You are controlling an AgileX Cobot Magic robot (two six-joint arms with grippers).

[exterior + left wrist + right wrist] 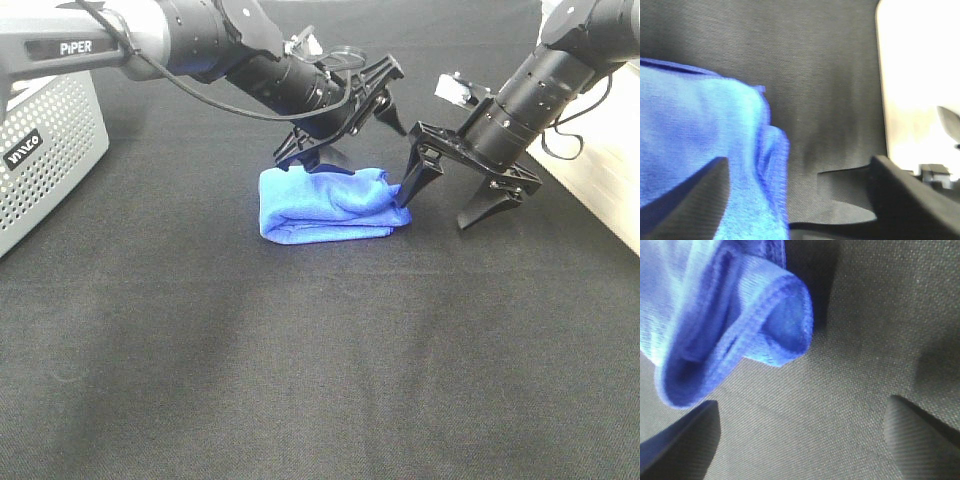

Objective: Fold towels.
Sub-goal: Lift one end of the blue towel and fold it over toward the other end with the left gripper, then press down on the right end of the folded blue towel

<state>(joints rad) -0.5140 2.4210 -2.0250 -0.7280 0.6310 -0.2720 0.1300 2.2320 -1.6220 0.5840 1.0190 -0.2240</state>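
Note:
The royal-blue towel (325, 205) lies folded into a small thick bundle on the black tabletop, near the centre. My left gripper (350, 135) is open and empty, just above the towel's far edge. One finger is over the cloth and the other is off to its right. In the left wrist view the towel (700, 145) fills one side between the open fingers (685, 200). My right gripper (452, 198) is open and empty at the towel's right end, with its near finger against the fold. The right wrist view shows the towel's rolled, stitched end (740, 315) ahead of the open gripper (800, 440).
A grey perforated box (45, 150) stands at the far left. A pale wooden surface (605, 185) borders the black cloth at the right, and also shows as a bright area in the left wrist view (920, 75). The black tabletop (320, 380) stretches toward the front.

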